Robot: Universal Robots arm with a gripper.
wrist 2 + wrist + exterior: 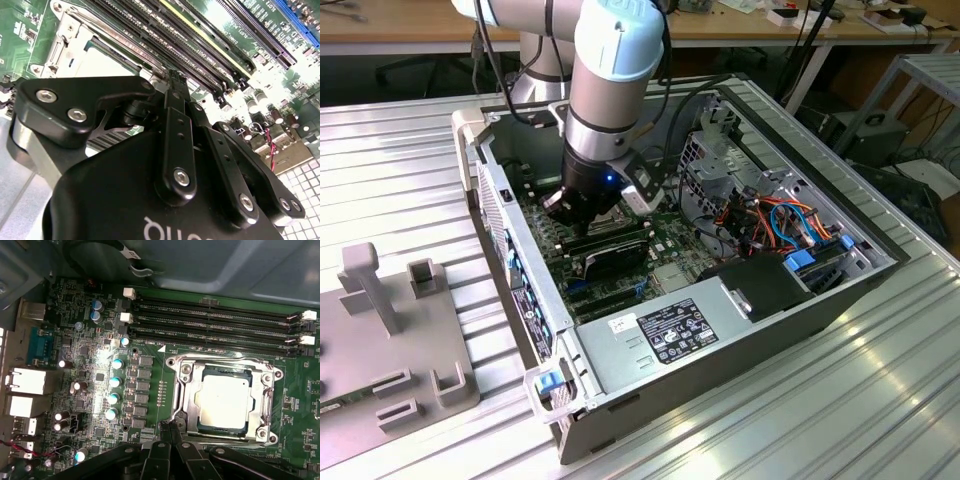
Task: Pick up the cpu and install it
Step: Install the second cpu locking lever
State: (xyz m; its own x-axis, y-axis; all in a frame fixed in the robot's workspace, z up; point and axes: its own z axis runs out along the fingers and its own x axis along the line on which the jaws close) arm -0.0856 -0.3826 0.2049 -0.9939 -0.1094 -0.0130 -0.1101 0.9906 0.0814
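Note:
The cpu (222,400), a small square chip with a pale silver top, lies flat inside the metal socket frame (181,390) on the green motherboard (80,355). My gripper (170,426) is shut, its two black fingertips pressed together with nothing between them, just beside the frame's edge and apart from the chip. In the second wrist view the closed fingers (176,125) point toward the socket, where the cpu (109,66) shows as a pale patch. In the exterior view the gripper (567,207) reaches down into the open computer case (510,250).
Long black memory slots (215,320) run beside the socket. Capacitors (115,382) and rear ports (25,385) stand on its other side. A power supply (670,335) and a cable bundle (780,220) fill the case's right. A grey fixture (390,330) sits on the table at the exterior view's left.

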